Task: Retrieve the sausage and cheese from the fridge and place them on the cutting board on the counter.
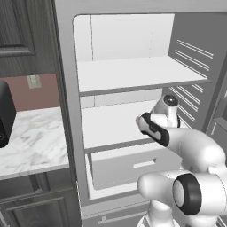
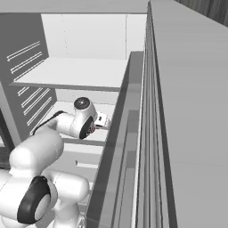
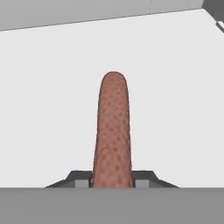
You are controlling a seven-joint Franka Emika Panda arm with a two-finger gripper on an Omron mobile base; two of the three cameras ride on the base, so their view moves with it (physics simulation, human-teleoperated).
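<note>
sausage [image 3: 113,131] sits squeezed between the two dark fingertips [image 3: 81,178] of the gripper [image 3: 113,180], its near end down at the bottom of the hand view and its rounded far end pointing away over a white shelf surface. the jaws are drawn in narrow against its sides, one on each flank, so it is held. its skin is reddish-brown and finely speckled.

in the left base view the fridge [image 1: 66,111] stands open, with a white interior, a bare upper shelf [image 1: 133,73], a middle shelf [image 1: 111,124] and a drawer [image 1: 128,166] below that. the white arm [image 1: 190,150] rises from the lower right and reaches in at the level of the middle shelf, the wrist turned toward the right inner wall. the gripper itself is hidden behind the wrist there.

left of the fridge lies a short marble top [image 1: 31,142] against a reddish wall with an outlet [image 1: 33,81], and a black appliance [image 1: 5,113] shows at the left edge.

in the right base view the arm [image 2: 67,124] enters from the lower left, the hand [image 2: 100,120] just above the middle shelf, close beside the grey fridge door [image 2: 187,111] seen edge-on.
</note>
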